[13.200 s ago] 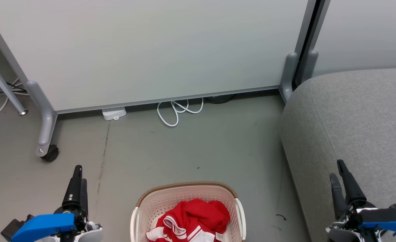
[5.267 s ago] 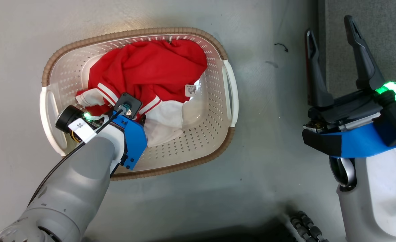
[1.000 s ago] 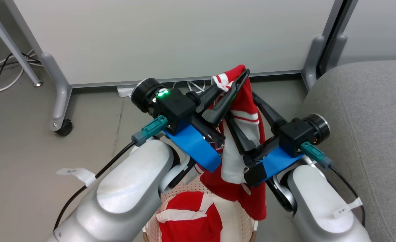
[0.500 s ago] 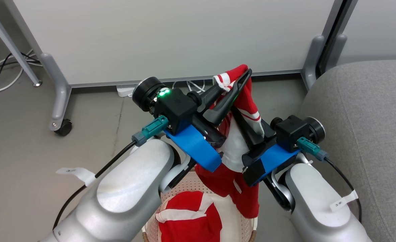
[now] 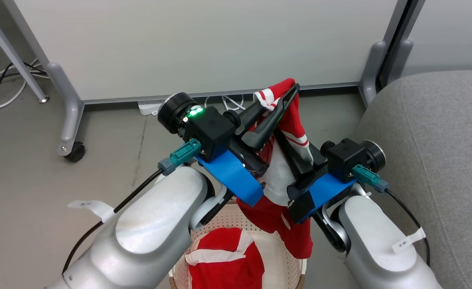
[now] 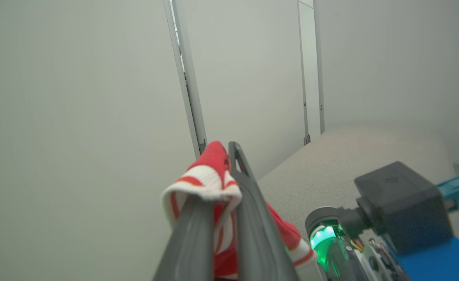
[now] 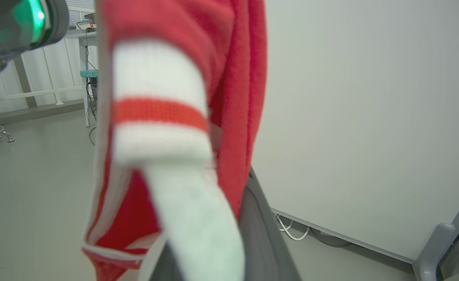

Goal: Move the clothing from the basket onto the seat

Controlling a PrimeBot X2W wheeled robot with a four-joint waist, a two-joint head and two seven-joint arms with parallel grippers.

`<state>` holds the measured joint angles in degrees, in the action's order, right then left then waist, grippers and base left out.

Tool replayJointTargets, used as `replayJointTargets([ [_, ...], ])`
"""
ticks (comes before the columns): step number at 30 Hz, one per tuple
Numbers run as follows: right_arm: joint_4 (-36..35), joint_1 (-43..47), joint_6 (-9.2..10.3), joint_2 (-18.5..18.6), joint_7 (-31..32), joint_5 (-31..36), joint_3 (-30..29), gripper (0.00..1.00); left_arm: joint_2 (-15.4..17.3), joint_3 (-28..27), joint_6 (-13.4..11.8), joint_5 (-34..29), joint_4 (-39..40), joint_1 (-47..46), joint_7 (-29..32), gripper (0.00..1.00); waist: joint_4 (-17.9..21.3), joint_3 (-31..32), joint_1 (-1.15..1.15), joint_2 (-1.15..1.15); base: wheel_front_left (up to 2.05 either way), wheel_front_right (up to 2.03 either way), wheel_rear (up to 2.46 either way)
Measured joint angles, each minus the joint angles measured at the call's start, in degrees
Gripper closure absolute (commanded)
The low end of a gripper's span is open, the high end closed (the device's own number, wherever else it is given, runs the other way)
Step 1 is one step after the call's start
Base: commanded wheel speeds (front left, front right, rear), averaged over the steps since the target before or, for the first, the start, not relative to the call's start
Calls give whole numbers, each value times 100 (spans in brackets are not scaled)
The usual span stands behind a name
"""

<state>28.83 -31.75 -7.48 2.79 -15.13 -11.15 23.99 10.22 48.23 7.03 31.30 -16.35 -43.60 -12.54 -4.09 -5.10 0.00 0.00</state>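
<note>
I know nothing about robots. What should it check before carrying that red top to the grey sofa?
1. Left gripper clamped on the lifted garment's striped cuff: ok.
2. Right gripper shut on the cloth lower down: ok, it seems.
3. Hem clear of the basket: cannot tell; it hangs over the rim.
4. Second garment separate: ok, it lies in the basket.
5. Seat near: ok, just right of the right arm.
</note>
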Motion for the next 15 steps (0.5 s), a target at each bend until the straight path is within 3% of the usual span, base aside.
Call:
replayJointTargets([
  [9, -4, 3, 0, 0, 0, 27, -2, 100, 4, 41, -43, 8, -44, 1, -23, 100, -24, 19, 0, 0, 0, 0, 0],
  [10, -4, 3, 0, 0, 0, 27, -2, 100, 3, 41, -52, 16, -49, 1, -24, 73, -25, 20, 0, 0, 0, 0, 0],
  [11, -4, 3, 0, 0, 0, 27, -2, 100, 1, 38, -69, 33, -57, 1, -24, 0, -26, 20, 0, 0, 0, 0, 0],
  [15, -4, 3, 0, 0, 0, 44, -14, 100, -3, 38, -113, 41, -69, 2, -44, 0, -35, 6, 0, 0, 0, 0, 0],
])
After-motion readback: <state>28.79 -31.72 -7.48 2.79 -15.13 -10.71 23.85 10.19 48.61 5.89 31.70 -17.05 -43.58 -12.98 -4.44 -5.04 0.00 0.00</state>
